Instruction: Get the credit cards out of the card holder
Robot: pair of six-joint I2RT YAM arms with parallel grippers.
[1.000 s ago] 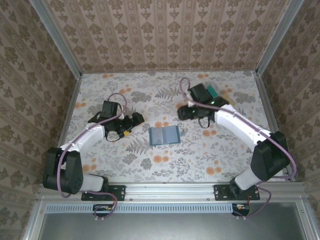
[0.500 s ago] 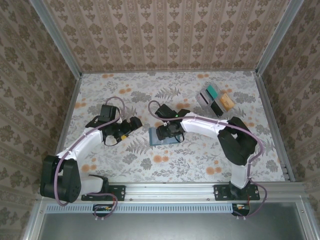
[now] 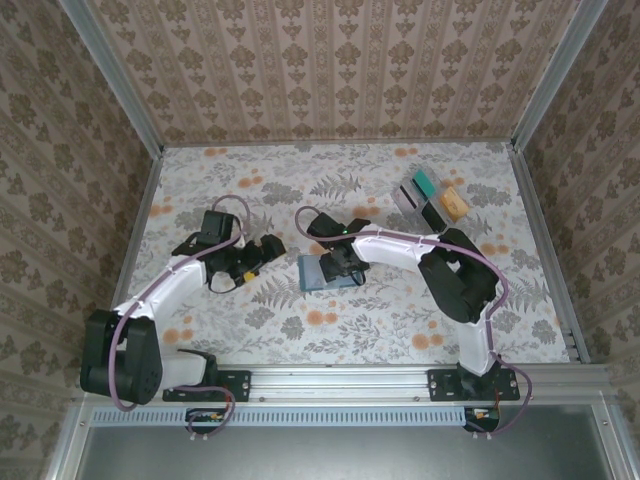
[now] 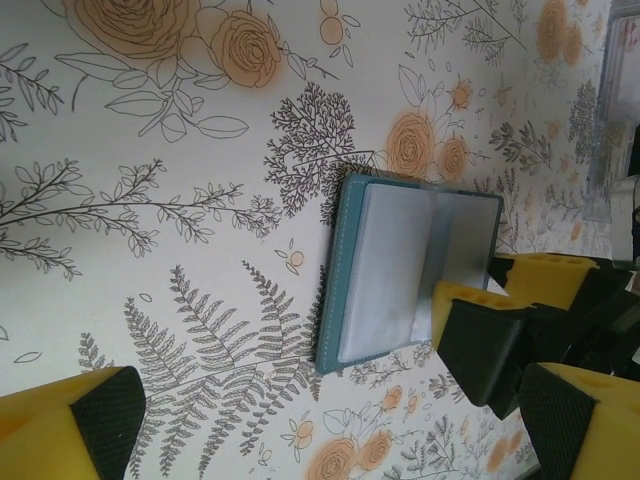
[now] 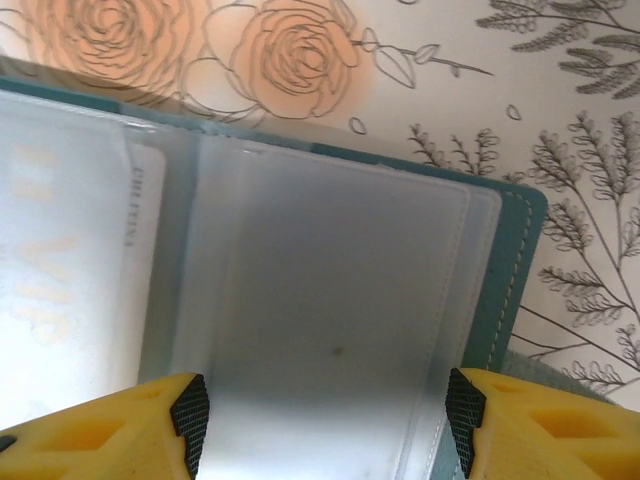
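Frankly, with my right claw [image 5: 325,425] part-open and empty above the card holder [image 5: 515,270], spread flat in the middle of the worktop [image 3: 400,320], I risk closing on the slippery clear sleeve [image 5: 340,300] instead of the pale credit card [image 5: 70,280] in the neighbouring pocket and dragging the whole holder.

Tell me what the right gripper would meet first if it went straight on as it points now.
The right gripper would probably meet the card holder: its clear inner pocket lies straight ahead, between the open jaws.
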